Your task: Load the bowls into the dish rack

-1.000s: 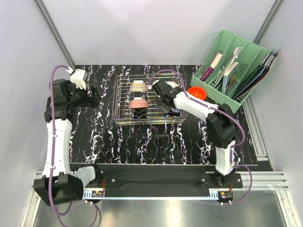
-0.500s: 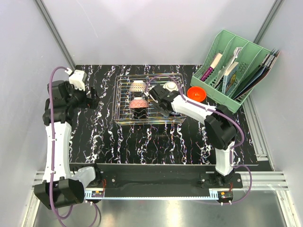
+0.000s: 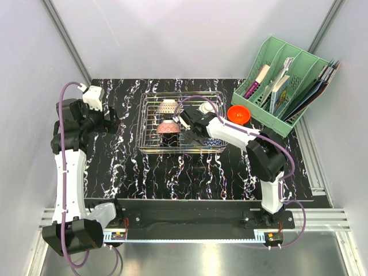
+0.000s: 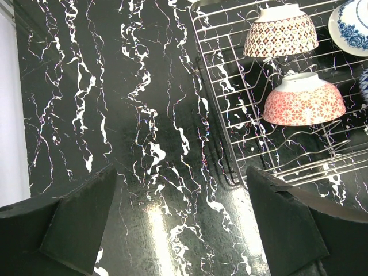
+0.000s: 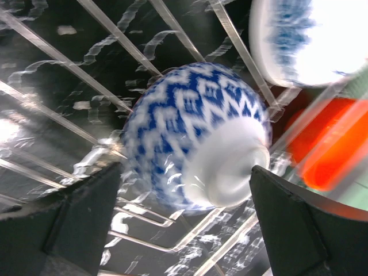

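Observation:
The silver wire dish rack (image 3: 150,118) holds an upside-down pink patterned bowl (image 3: 168,106), a pink-red bowl (image 3: 168,127), a white-and-blue bowl on its side (image 3: 206,108) and a blue-and-white bowl (image 3: 214,140). The plain orange-red bowl (image 3: 238,114) sits on the table right of the rack. My right gripper (image 3: 194,135) is open inside the rack. In the right wrist view the blue-and-white bowl (image 5: 195,152) lies between my spread fingers (image 5: 86,218), blurred and not gripped. My left gripper (image 3: 112,122) is open and empty left of the rack. The rack (image 4: 230,115) and pink bowls (image 4: 303,102) show there.
A green slotted organiser (image 3: 287,80) with books and papers stands at the back right. The table is black marble-patterned (image 3: 172,178). Grey walls close in on the left, right and back.
My right gripper has moved toward the front left of the rack, uncovering the white-and-blue bowl. The left arm has shifted only slightly.

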`<state>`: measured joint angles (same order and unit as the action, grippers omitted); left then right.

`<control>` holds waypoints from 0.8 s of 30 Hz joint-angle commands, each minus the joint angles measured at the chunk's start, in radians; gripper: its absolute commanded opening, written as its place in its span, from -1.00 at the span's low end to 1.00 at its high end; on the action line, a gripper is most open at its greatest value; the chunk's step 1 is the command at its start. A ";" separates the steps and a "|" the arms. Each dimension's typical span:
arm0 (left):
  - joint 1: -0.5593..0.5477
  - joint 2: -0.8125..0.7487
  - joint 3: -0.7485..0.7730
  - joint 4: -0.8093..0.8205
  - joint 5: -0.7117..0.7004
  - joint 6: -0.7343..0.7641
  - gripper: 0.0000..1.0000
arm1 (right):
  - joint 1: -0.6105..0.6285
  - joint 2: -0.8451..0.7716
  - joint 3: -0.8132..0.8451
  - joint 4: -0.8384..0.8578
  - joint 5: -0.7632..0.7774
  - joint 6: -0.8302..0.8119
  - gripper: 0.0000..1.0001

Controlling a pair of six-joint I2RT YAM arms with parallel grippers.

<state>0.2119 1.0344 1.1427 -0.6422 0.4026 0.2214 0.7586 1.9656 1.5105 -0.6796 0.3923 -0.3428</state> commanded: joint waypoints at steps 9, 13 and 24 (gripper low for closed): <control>0.017 -0.020 0.034 0.018 0.019 0.019 0.98 | 0.021 0.004 -0.010 -0.179 -0.247 0.033 0.99; 0.017 -0.014 0.043 0.019 0.039 0.016 0.98 | 0.019 -0.071 0.057 -0.184 -0.262 0.013 0.99; 0.018 0.016 0.074 0.022 0.085 -0.014 0.98 | 0.008 -0.189 0.249 -0.147 -0.167 -0.071 1.00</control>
<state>0.2230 1.0473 1.1679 -0.6518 0.4473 0.2241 0.7681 1.8580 1.7111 -0.8326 0.2180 -0.3786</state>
